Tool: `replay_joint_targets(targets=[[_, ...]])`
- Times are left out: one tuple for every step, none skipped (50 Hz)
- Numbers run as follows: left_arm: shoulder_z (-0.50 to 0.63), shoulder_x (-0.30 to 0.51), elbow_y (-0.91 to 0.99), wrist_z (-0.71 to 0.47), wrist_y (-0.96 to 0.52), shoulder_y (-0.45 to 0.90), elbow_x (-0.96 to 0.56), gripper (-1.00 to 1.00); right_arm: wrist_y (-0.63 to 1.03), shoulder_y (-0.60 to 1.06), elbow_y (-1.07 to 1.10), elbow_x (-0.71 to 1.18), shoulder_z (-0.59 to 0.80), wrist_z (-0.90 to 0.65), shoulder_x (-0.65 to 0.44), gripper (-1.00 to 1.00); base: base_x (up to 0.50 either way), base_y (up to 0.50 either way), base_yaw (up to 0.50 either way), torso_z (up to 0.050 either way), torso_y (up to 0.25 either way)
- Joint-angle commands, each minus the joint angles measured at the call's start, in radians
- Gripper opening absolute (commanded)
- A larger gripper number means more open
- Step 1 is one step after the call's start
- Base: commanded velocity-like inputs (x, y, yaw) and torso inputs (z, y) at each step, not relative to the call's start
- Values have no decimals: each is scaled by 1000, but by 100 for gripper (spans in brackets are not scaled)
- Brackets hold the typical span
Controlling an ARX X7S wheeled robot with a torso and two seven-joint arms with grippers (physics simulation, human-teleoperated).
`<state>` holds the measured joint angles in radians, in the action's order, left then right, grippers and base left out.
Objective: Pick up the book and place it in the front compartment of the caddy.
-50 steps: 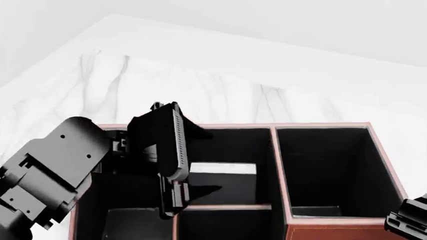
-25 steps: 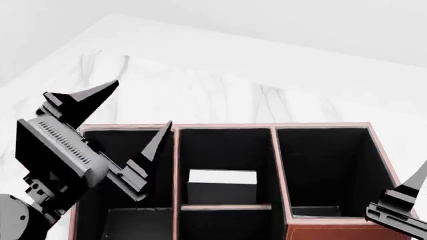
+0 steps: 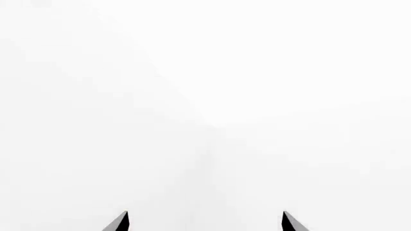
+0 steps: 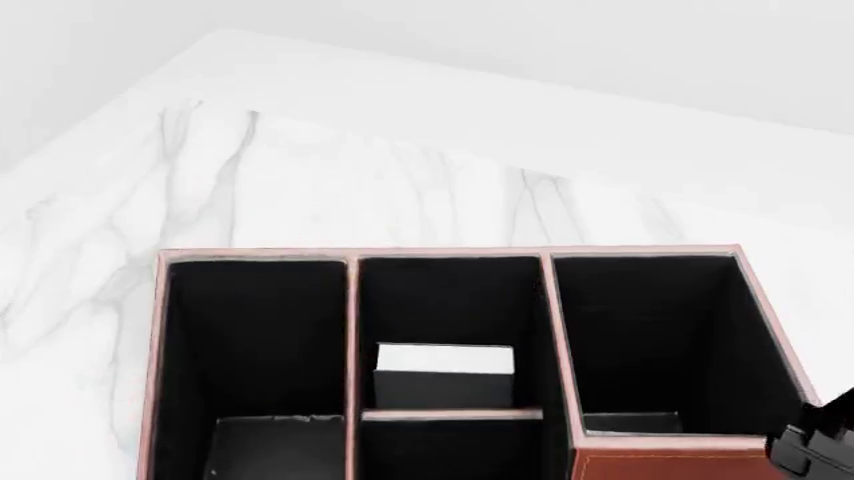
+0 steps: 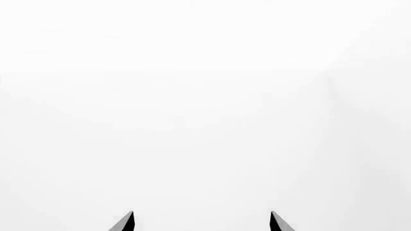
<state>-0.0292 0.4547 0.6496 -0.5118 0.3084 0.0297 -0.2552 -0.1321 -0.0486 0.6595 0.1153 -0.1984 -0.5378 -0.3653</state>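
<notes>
The reddish-brown caddy [image 4: 667, 464] fills the lower half of the head view. The black book [image 4: 443, 388] stands upright in the back compartment [image 4: 447, 300], the larger cell of the middle column. Its white page edges face up and it rests against the divider [image 4: 451, 413]. Nothing holds it. My left gripper [image 3: 205, 222] shows only in the left wrist view, as two fingertips wide apart over plain white, open and empty. My right gripper [image 5: 201, 222] looks the same in the right wrist view. A black part of the right arm [image 4: 821, 448] pokes in beside the caddy's near right corner.
The caddy sits on a white marble table [image 4: 334, 180] whose far edge runs diagonally across the head view. A long cell [image 4: 254, 340] lies to the left of the book's cell and a deep one [image 4: 654, 330] to the right. The smaller middle cell [image 4: 451, 448] is nearest.
My left gripper, down in the caddy by the book a second ago, opened, rose to the left and left the head view. The book stays standing in its cell. The right arm sank lower at the frame's edge.
</notes>
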Motion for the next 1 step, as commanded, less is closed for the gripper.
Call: replay_joint_targets(targets=[[-181,-62,125,-136,204,-137,50,100,-132,-35,55,31,-69,-45,32,100,0,0,0,0,0]])
